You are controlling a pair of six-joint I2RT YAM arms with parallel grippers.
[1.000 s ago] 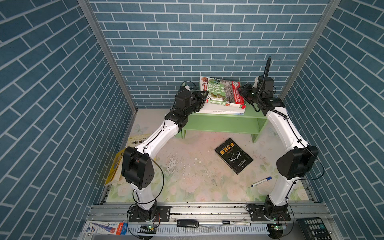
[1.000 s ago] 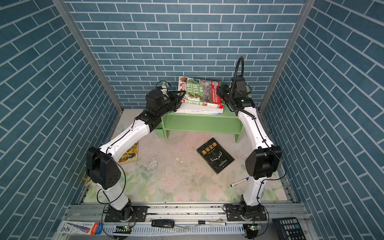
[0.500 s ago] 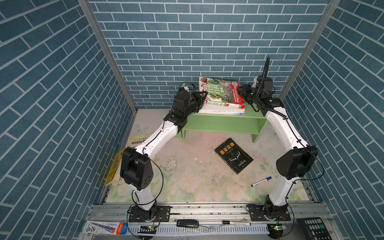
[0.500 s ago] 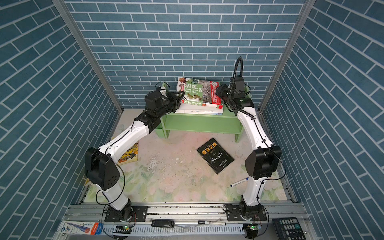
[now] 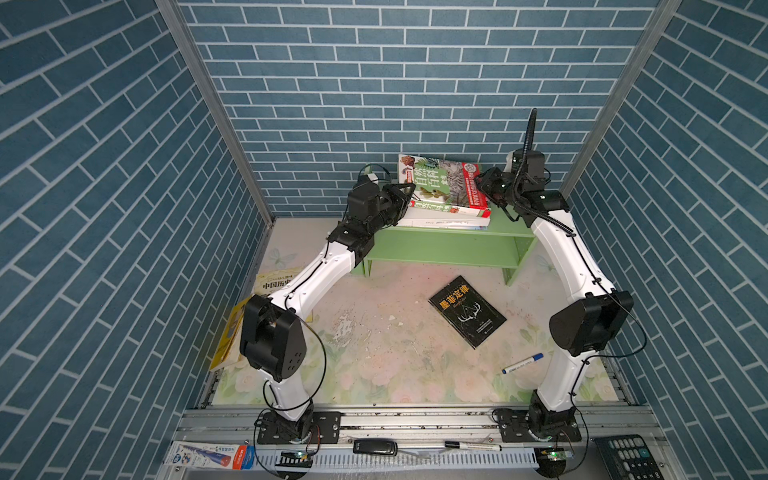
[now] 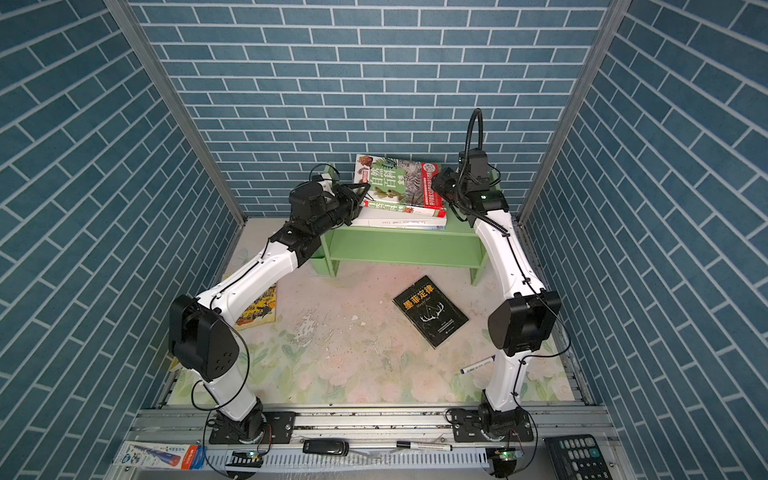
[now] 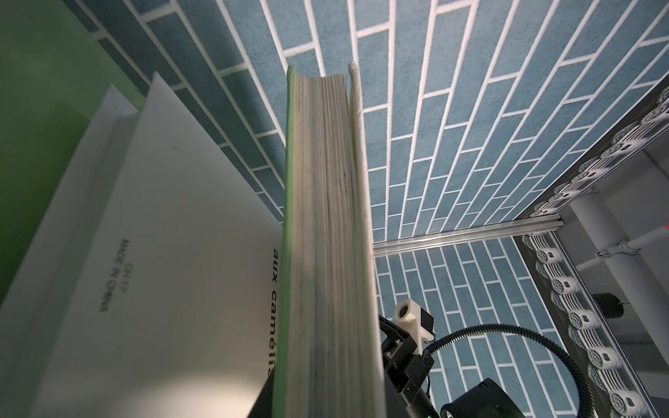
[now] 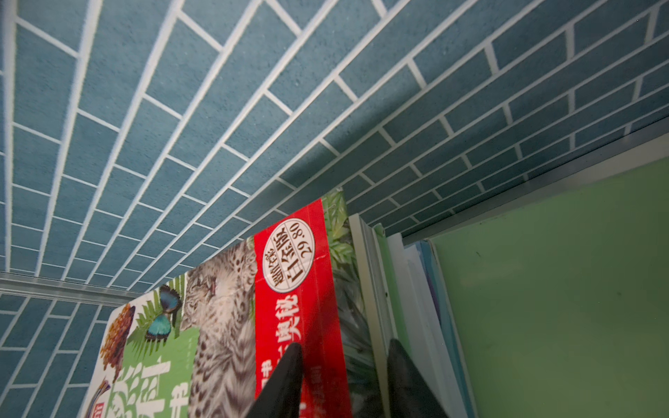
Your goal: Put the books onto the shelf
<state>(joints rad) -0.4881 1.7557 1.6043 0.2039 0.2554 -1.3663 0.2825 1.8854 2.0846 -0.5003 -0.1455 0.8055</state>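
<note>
Black fingertips (image 8: 289, 362) pinched narrow across the red band of the green nature encyclopedia (image 5: 440, 180) — right gripper (image 5: 484, 189) at one end, left gripper (image 5: 405, 199) clamped on the other. Held tilted, long axis along the shelf (image 5: 440, 249), just above the white book (image 7: 163, 253) marked "MADE IN CHINA". Likely needs lowering flat. Reads "自然百科" and "29.8" — black book (image 5: 467, 311), "墨菲定律", loose in front, nearer the right arm.
</note>
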